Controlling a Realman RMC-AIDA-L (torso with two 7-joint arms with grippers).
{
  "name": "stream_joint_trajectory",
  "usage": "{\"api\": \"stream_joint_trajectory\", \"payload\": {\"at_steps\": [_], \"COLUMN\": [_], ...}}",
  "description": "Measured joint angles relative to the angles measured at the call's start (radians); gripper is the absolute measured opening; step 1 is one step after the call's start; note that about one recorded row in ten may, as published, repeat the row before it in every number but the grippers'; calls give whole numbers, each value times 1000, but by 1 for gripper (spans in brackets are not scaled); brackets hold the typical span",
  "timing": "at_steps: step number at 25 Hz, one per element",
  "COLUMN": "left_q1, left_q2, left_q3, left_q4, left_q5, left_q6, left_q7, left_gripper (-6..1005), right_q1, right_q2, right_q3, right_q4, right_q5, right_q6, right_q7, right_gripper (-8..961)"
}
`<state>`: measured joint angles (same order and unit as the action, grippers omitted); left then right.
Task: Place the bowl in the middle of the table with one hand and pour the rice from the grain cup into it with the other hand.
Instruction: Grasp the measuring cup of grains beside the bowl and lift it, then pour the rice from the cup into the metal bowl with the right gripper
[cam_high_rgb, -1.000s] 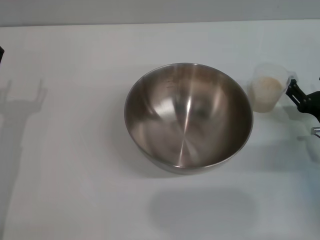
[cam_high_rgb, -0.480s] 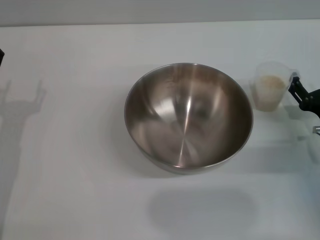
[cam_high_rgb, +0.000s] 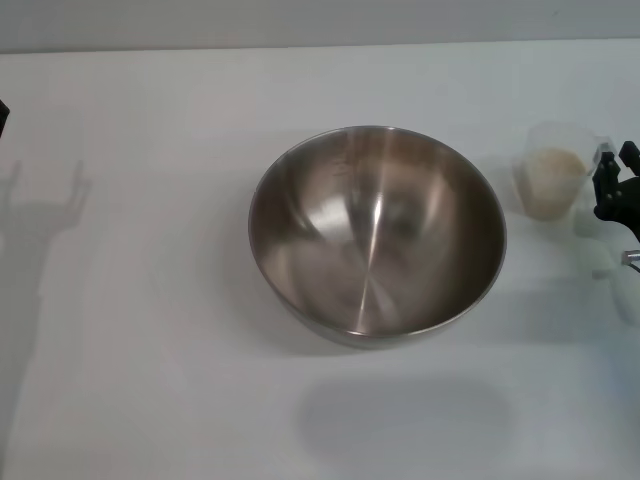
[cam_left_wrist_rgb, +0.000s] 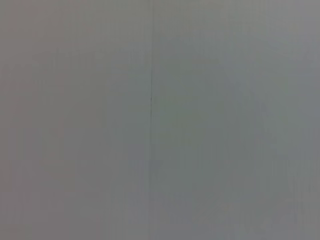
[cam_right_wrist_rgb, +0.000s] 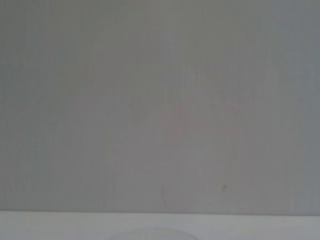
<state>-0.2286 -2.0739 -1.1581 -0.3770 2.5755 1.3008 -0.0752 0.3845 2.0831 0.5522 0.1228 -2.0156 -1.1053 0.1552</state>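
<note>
The bowl sits squarely in the middle of the table, shiny and empty, so that half of the job looks done. Over on the right, the action: the right gripper is closing on the grain cup at its handle side, and compared with a moment ago the cup has slid outward, away from the bowl, towards the table's right edge. The rice is all in there, a pale mound behind the clear wall, cup upright, nothing spilled. The black fingers seem to be still closing on the handle, though they're half out of sight, so I'd call that likely rather than certain. That drift outward reads to me as gathering the cup up before the lift, and the pour itself has not begun. The left gripper is out of sight, only a dark sliver at the far left edge; its wrist camera shows blank grey.
</note>
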Motion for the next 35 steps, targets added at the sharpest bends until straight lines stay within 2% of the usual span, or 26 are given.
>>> {"api": "stream_joint_trajectory", "payload": {"at_steps": [7,12,21,23,27,32,34,35], "left_q1": [0,0,2,4,5,11,11,11], "left_q2": [0,0,0,0,0,0,0,0], "left_q3": [0,0,0,0,0,0,0,0], "left_q4": [0,0,0,0,0,5,9,11], "left_q5": [0,0,0,0,0,0,0,-1], "left_q6": [0,0,0,0,0,0,0,0], "left_q7": [0,0,0,0,0,0,0,0], "left_gripper": [787,787,787,787,787,787,787,786], "right_q1": [-4,-29,-99,-105,-93,-74,-73,-73], "right_q2": [0,4,4,2,3,3,3,3], "right_q3": [0,1,-7,-13,-14,-14,-14,-14], "right_q4": [-2,10,68,78,84,139,198,198], "right_q5": [-1,0,10,-5,-38,-123,-173,-173], "right_q6": [-2,-67,-298,-374,-417,-433,-434,-434], "right_q7": [-9,-76,-170,-192,-239,-453,-630,-630], "right_gripper": [218,27,13,11,12,13,14,14]}}
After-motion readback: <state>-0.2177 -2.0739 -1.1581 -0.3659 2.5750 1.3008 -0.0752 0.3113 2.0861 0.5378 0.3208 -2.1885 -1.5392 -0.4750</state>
